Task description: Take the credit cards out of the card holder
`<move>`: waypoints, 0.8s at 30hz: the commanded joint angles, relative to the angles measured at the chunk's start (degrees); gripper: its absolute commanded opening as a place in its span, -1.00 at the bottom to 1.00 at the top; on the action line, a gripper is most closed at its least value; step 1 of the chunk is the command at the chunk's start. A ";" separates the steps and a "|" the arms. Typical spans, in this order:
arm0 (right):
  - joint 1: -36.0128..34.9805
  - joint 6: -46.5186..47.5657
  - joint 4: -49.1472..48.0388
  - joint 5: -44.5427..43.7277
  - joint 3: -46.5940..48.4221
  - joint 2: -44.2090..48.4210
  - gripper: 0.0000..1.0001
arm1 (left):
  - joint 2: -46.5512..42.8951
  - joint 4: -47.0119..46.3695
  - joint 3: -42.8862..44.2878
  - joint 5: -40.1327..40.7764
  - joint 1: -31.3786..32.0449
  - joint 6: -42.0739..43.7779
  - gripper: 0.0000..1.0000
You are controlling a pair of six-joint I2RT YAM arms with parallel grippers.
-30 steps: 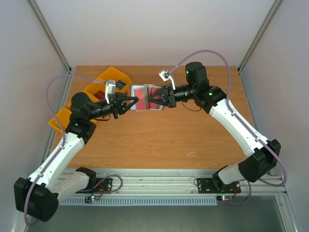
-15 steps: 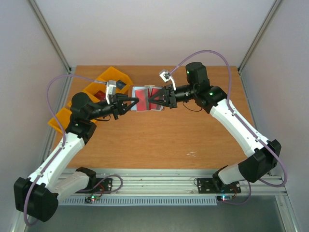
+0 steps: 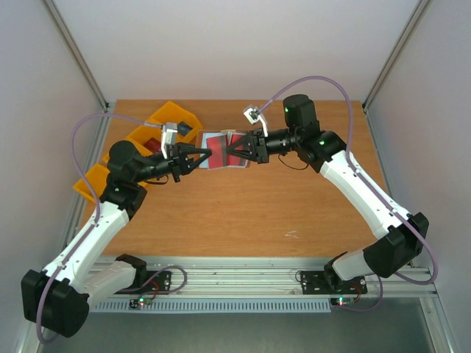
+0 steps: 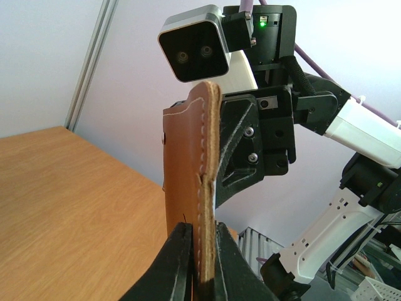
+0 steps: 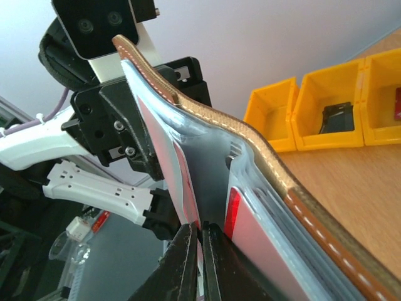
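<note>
Since the earlier frame the left claw (image 3: pixel 207 154) has narrowed onto the left edge of the card holder (image 3: pixel 221 151), which sits very slightly farther from the arms. The holder is a bifold of stitched brown leather with a smooth grey-blue lining and clear pockets. It is held open in the air above the wooden desk (image 3: pixel 257 213), between the two claws at the far centre. Flat red credit cards (image 3: pixel 215 142) are seated in the pockets of both halves.

The left claw is clenched on the holder's leather edge, a finger on each face. The right claw (image 3: pixel 229 151) is clenched on a thin inner layer at the fold. Whether that layer is lining or a card cannot be told.

Yellow plastic bins (image 3: pixel 173 116) stand at the far left of the desk, just behind the left arm. One contains a dark object.
</note>
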State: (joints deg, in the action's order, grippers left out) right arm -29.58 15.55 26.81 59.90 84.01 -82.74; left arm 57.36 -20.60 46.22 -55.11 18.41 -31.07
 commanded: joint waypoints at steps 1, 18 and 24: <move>-0.25 1.55 1.85 -5.80 0.27 1.98 -0.90 | -0.53 -4.28 0.78 -1.78 0.10 0.49 -0.99; -3.00 2.38 -1.37 -7.26 1.26 0.32 -0.76 | 0.34 -4.97 1.34 -3.29 0.15 0.30 -1.00; -4.24 1.79 -3.69 -6.37 1.19 -0.05 -0.75 | 0.20 -5.22 1.14 -3.34 0.13 0.14 -1.00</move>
State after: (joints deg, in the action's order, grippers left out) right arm -32.60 17.50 26.39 52.71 84.03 -82.04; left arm 57.95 -20.82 46.22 -56.36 18.33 -31.07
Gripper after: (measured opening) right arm 0.118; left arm 0.054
